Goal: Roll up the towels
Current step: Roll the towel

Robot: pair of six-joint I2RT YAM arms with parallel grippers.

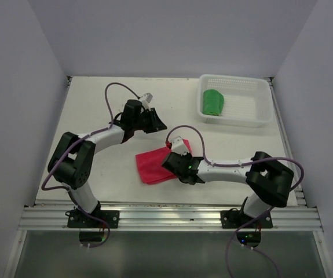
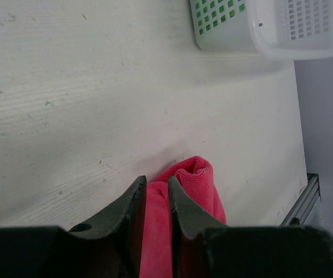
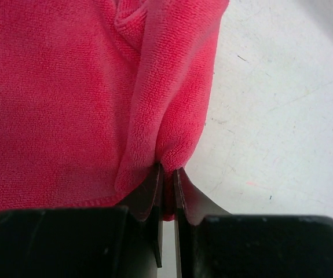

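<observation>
White bench [image 1: 97, 116], green towel [image 1: 213, 102] sits in the basket [image 1: 235, 122]; right tool [image 3: 167, 174] pinches the pink towel [image 1: 153, 165] edge; left tool [image 2: 156, 185] narrow, can't tell if it's gripping.

No legible txt, labels, brand names, nos. or signs in any of the 3 views.
</observation>
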